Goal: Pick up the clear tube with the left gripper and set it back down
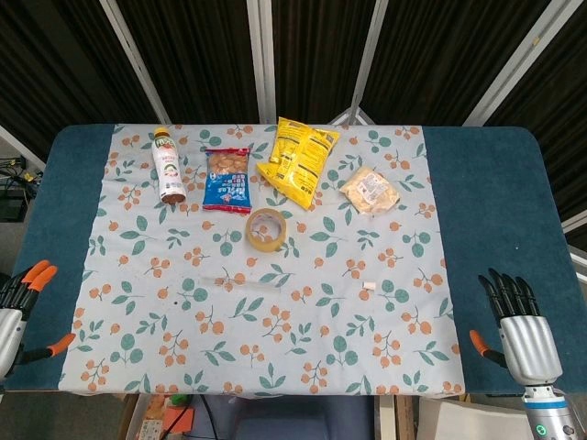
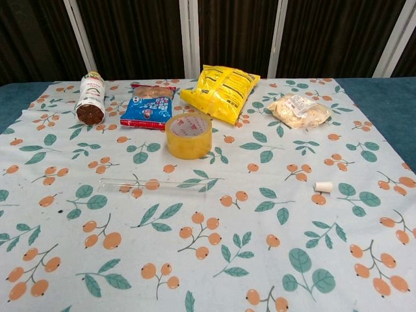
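On the counter [image 1: 486,183], the clear tube [image 2: 153,186] lies flat on the patterned cloth [image 2: 214,260], near the tape roll [image 2: 188,135]. At the near left edge, the left hand [image 1: 20,307] waits with fingers spread, holding nothing; the right hand [image 1: 521,325] likewise. Being see-through, thin and round, the tube risks being missed, rolling away or slipping from the fingers.
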Action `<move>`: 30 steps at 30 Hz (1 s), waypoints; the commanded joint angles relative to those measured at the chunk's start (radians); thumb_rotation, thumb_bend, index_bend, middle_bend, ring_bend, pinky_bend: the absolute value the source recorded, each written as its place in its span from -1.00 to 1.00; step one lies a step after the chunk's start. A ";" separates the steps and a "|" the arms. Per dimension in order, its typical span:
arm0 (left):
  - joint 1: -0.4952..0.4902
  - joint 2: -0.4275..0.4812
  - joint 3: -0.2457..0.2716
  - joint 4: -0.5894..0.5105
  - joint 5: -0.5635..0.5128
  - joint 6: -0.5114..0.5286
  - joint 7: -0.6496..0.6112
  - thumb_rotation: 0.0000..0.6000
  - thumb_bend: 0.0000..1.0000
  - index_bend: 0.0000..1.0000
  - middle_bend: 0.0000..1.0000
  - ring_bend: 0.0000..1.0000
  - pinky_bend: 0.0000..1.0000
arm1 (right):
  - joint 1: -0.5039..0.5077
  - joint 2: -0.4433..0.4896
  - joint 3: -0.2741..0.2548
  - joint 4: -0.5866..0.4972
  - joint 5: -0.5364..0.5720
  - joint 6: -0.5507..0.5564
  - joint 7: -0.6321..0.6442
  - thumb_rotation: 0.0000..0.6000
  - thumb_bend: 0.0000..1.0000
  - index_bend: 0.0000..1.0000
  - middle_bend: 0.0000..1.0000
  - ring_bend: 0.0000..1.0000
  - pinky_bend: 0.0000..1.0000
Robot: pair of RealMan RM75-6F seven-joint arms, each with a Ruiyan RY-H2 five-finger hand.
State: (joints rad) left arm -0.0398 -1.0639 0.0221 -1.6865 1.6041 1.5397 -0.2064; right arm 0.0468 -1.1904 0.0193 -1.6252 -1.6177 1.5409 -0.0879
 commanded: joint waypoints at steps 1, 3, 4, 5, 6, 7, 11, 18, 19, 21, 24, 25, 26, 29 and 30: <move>-0.001 0.000 0.000 0.002 -0.001 -0.001 -0.001 1.00 -0.64 -0.92 -1.00 -1.00 -1.00 | 0.000 -0.002 -0.001 0.001 -0.002 0.000 -0.002 1.00 -0.36 -1.00 -1.00 -1.00 -1.00; -0.001 0.001 0.000 0.004 -0.002 -0.003 -0.001 1.00 -0.64 -0.92 -1.00 -1.00 -1.00 | 0.001 -0.003 0.000 0.000 -0.002 0.000 -0.004 1.00 -0.36 -1.00 -1.00 -1.00 -1.00; -0.001 0.001 0.000 0.005 -0.003 -0.004 -0.002 1.00 -0.64 -0.92 -1.00 -1.00 -1.00 | 0.001 -0.003 0.000 0.000 -0.001 0.000 -0.003 1.00 -0.35 -1.00 -1.00 -1.00 -1.00; -0.001 0.001 0.000 0.004 -0.005 -0.005 -0.002 1.00 -0.64 -0.92 -1.00 -1.00 -1.00 | 0.001 -0.003 0.000 0.000 -0.001 0.000 -0.003 1.00 -0.35 -1.00 -1.00 -1.00 -1.00; -0.001 0.003 0.000 0.004 -0.006 -0.006 0.000 1.00 -0.64 -0.92 -1.00 -1.00 -1.00 | 0.001 -0.003 0.000 0.001 -0.002 0.001 -0.003 1.00 -0.35 -1.00 -1.00 -1.00 -1.00; -0.001 0.004 0.000 0.003 -0.005 -0.005 0.000 1.00 -0.64 -0.92 -1.00 -1.00 -1.00 | 0.000 -0.003 0.000 0.001 -0.002 0.002 -0.003 1.00 -0.36 -1.00 -1.00 -1.00 -1.00; 0.001 0.005 0.002 0.000 0.000 -0.001 0.001 1.00 -0.64 -0.93 -1.00 -1.00 -1.00 | -0.001 -0.003 0.000 -0.002 -0.003 0.005 -0.004 1.00 -0.35 -1.00 -1.00 -1.00 -1.00; 0.000 0.005 0.002 0.002 0.002 -0.003 0.011 1.00 -0.64 -0.93 -1.00 -1.00 -1.00 | 0.000 -0.004 -0.001 -0.002 -0.002 0.001 -0.001 1.00 -0.35 -1.00 -1.00 -1.00 -1.00; -0.001 0.005 0.002 0.002 0.002 -0.003 0.013 1.00 -0.64 -0.93 -1.00 -1.00 -1.00 | 0.001 -0.004 -0.001 -0.002 -0.004 0.001 -0.001 1.00 -0.35 -1.00 -1.00 -1.00 -1.00; -0.002 0.003 0.001 0.001 0.003 -0.003 0.019 1.00 -0.64 -0.93 -1.00 -1.00 -1.00 | 0.001 -0.005 -0.003 0.001 -0.008 0.001 -0.002 1.00 -0.35 -1.00 -1.00 -1.00 -1.00; -0.005 -0.001 0.002 0.003 0.016 -0.001 0.042 1.00 -0.64 -0.93 -1.00 -1.00 -1.00 | -0.001 -0.001 -0.003 0.000 -0.002 0.002 0.011 1.00 -0.35 -1.00 -1.00 -1.00 -1.00; -0.005 -0.002 0.003 0.005 0.019 -0.001 0.049 1.00 -0.64 -0.93 -1.00 -1.00 -1.00 | -0.001 0.001 -0.002 -0.001 0.000 0.002 0.015 1.00 -0.35 -1.00 -1.00 -1.00 -1.00; -0.005 -0.003 0.005 0.007 0.023 -0.002 0.056 1.00 -0.64 -0.93 -1.00 -1.00 -1.00 | -0.002 0.002 -0.001 -0.002 0.002 0.003 0.016 1.00 -0.35 -1.00 -1.00 -1.00 -1.00; -0.009 0.001 0.006 -0.002 0.027 -0.008 0.075 1.00 -0.64 -0.92 -1.00 -1.00 -1.00 | -0.002 0.001 -0.002 -0.006 0.002 0.001 0.014 1.00 -0.35 -1.00 -1.00 -1.00 -1.00; -0.012 0.004 0.005 -0.005 0.027 -0.011 0.084 1.00 -0.64 -0.92 -1.00 -1.00 -1.00 | -0.002 0.000 -0.002 -0.008 0.003 0.000 0.012 1.00 -0.35 -1.00 -1.00 -1.00 -1.00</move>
State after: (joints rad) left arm -0.0489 -1.0631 0.0279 -1.6876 1.6291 1.5314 -0.1301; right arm 0.0449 -1.1895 0.0175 -1.6321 -1.6148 1.5417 -0.0751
